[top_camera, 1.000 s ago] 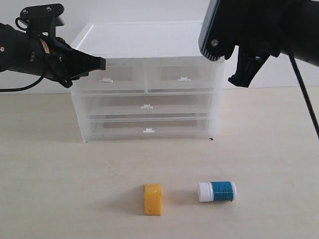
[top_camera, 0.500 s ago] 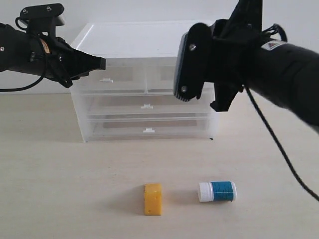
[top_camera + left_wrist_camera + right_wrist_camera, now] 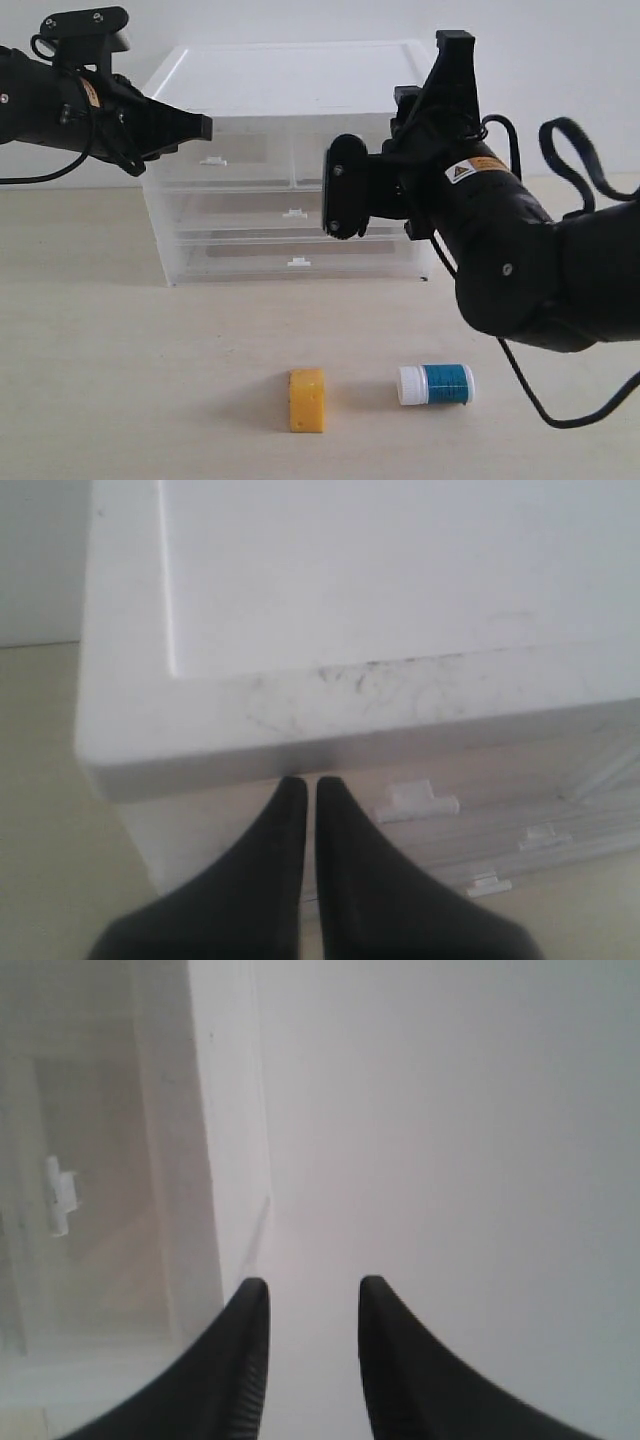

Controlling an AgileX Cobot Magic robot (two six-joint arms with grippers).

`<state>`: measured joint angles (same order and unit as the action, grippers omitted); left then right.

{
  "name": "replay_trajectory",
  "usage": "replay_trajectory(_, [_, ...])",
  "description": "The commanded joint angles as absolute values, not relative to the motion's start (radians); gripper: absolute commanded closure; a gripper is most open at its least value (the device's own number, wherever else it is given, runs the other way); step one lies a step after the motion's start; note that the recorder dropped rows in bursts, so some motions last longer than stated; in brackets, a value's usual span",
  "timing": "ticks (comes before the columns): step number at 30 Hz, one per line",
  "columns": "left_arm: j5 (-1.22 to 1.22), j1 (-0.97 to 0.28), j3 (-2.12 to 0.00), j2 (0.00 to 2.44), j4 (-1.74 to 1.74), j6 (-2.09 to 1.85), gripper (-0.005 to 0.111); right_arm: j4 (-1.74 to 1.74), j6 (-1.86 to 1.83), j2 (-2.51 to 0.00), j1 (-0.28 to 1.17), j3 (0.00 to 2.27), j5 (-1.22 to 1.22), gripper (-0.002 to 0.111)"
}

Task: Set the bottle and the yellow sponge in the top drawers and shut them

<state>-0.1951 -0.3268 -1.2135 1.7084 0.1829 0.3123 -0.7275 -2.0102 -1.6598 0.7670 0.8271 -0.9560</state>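
Note:
The yellow sponge (image 3: 307,400) stands on the table in front of the chest, with the bottle (image 3: 436,384) lying on its side to its right. Both top drawers look pushed in: the left one (image 3: 225,150) with its white handle (image 3: 213,160), and the right one (image 3: 312,148), mostly hidden behind my right arm. My left gripper (image 3: 205,127) (image 3: 311,780) is shut and empty, its tips just left of and above that handle (image 3: 418,800), under the chest's top edge. My right gripper (image 3: 455,45) (image 3: 313,1282) points roughly level beside the chest's right top corner, open, with nothing between its fingers.
The translucent chest (image 3: 300,75) has a white top and two full-width drawers (image 3: 293,214) below the top pair. My bulky right arm (image 3: 500,250) hangs low in front of the chest's right side, above the bottle. A pale wall stands behind.
My right arm has swung down and leftward across the front of the chest and now covers the right top drawer. The left arm, sponge and bottle have not moved.

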Motion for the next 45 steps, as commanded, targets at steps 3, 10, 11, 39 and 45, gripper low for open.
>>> replay_trajectory(3, [-0.102,-0.324,-1.221,1.728,0.191,0.314,0.103,-0.627,-1.879,-1.748,0.768,0.826,-1.094,0.081])
replay_trajectory(10, [-0.102,-0.324,-1.221,1.728,0.191,0.314,0.103,-0.564,-1.799,-1.864,0.766,0.826,-1.221,0.081])
replay_trajectory(11, [-0.102,-0.324,-1.221,1.728,0.191,0.314,0.103,-0.559,-1.782,-1.880,0.763,0.826,-1.221,0.081])
replay_trajectory(39, [-0.097,-0.324,-1.221,1.728,0.191,0.314,0.103,-0.379,-1.583,-1.983,0.628,0.852,-1.188,0.081])
replay_trajectory(45, [-0.097,-0.324,-1.221,1.728,0.191,0.314,0.103,-0.366,-1.587,-2.012,0.628,0.852,-1.207,0.081])
